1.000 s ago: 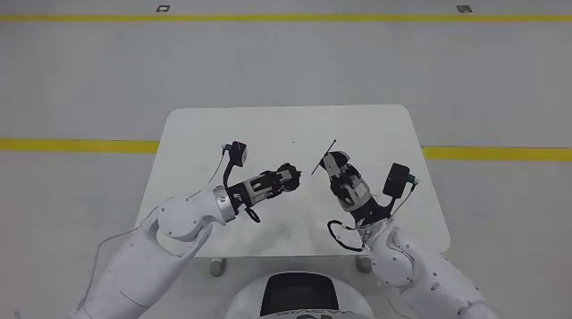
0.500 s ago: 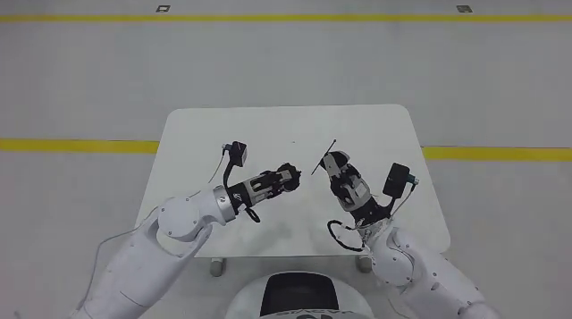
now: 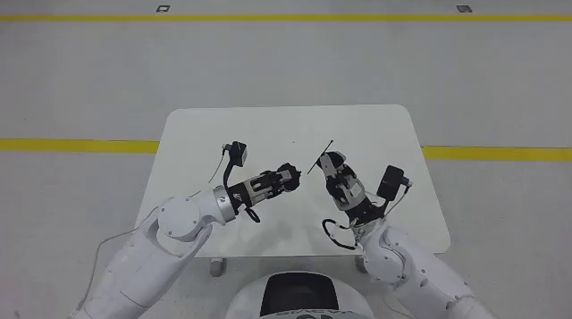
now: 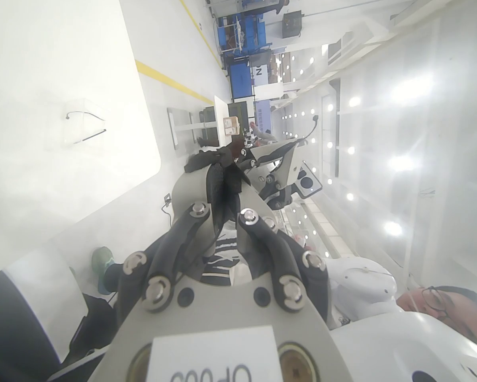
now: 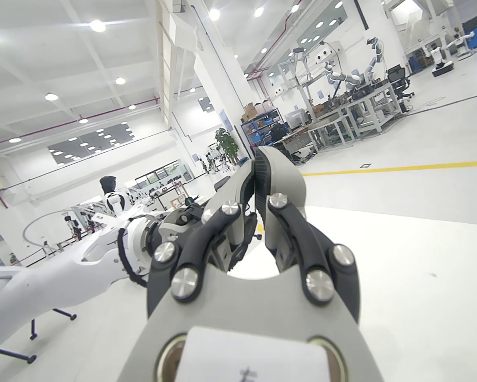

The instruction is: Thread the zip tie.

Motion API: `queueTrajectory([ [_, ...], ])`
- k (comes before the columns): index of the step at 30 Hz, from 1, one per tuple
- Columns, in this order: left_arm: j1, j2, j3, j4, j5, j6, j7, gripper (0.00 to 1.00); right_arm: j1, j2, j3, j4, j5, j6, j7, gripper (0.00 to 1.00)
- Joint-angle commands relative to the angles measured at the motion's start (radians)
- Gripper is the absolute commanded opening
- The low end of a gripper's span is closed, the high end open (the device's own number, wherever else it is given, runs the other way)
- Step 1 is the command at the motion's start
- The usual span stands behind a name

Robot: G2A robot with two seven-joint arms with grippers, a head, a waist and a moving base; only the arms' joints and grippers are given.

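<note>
Black and thin, the zip tie [image 3: 327, 148] is pinched in the right gripper [image 3: 327, 163]. It is held above the white table [image 3: 223, 131], a little toward 3 o'clock of the table's middle. From above, its free length runs straight out of the fingers toward 1 o'clock, and a shorter end pokes out toward 7 o'clock, close to the other hand. The right wrist camera shows that gripper [image 5: 256, 168] with both fingertips pressed flat against each other, leaving no gap.

The left gripper [image 3: 290, 174] hangs over the middle of the table, just beside the right one at its 9 o'clock, and the two tips nearly face each other. Its arm comes in from 8 o'clock, and the right arm from 5 o'clock. From its own wrist camera the left gripper [image 4: 222, 168] has its fingers drawn in narrow, with something dark bunched at the tips. This may be the pads or a small thing caught there; the view is too hazy to say which.

Yellow floor lines [image 3: 80, 146] run across the grey floor at 9 and 3 o'clock of the table.
</note>
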Motion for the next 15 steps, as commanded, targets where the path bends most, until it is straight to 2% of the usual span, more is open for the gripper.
queueTrajectory([
  [1,0.000,0.000,0.000,0.000,0.000,0.000,0.000,0.00,0.014,-0.005,-0.014,0.019,-0.006,0.000,-0.018,0.00],
  [6,0.000,0.000,0.000,0.000,0.000,0.000,0.000,0.00,0.042,-0.019,-0.042,0.064,-0.012,0.000,-0.063,0.00],
  [15,0.000,0.000,0.000,0.000,0.000,0.000,0.000,0.00,0.060,-0.033,-0.061,0.096,-0.022,0.000,-0.094,0.00],
])
